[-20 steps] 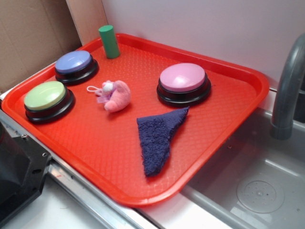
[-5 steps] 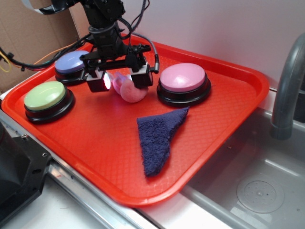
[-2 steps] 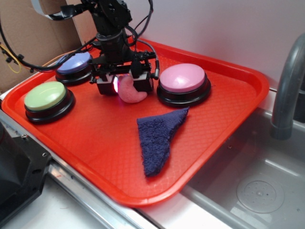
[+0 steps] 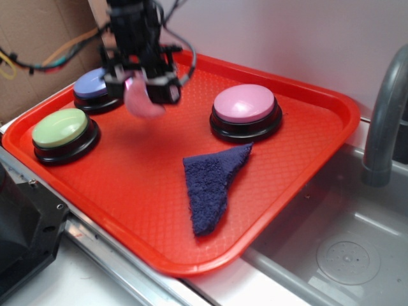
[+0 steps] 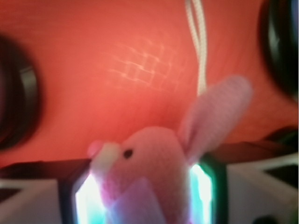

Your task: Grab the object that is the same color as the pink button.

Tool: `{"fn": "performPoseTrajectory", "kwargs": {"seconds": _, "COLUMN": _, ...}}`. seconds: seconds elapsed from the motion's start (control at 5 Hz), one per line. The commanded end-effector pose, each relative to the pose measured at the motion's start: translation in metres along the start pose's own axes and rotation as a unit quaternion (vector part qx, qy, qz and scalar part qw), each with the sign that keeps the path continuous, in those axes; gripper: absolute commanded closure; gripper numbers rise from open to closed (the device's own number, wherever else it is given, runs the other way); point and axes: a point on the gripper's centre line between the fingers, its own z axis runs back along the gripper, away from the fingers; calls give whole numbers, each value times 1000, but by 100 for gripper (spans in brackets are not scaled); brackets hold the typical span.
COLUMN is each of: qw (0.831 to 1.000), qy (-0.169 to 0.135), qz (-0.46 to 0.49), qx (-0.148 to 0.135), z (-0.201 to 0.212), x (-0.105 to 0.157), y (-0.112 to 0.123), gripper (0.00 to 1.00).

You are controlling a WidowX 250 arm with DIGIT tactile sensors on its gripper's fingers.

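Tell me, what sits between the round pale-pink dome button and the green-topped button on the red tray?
In the exterior view, the gripper hangs between the pale-pink dome button and green-topped button, clamping the small pink plush toy.

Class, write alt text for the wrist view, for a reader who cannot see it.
The tool grips a pink plush toy between its lit pads, above an orange-red tray. The toy's white loop string trails up the picture.
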Motion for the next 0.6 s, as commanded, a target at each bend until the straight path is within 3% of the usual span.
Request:
{"fn": "performPoseTrajectory", "kwargs": {"seconds": 0.0, "qw": 988, "qy": -40, "qz": -137, "qx": 51, "z": 108, "x": -33, "y": 11, "gripper": 100}}
{"fn": "performPoseTrajectory", "kwargs": {"seconds": 0.2, "qw": 980, "qy": -81, "qz": -171, "qx": 59, "z": 129, "x": -48, "y": 4, "gripper": 100}}
{"fn": "performPoseTrajectory", "kwargs": {"seconds": 0.4, "qw": 975, "qy": -81, "qz": -195, "qx": 67, "z": 135, "x": -53, "y": 0, "gripper": 100}}
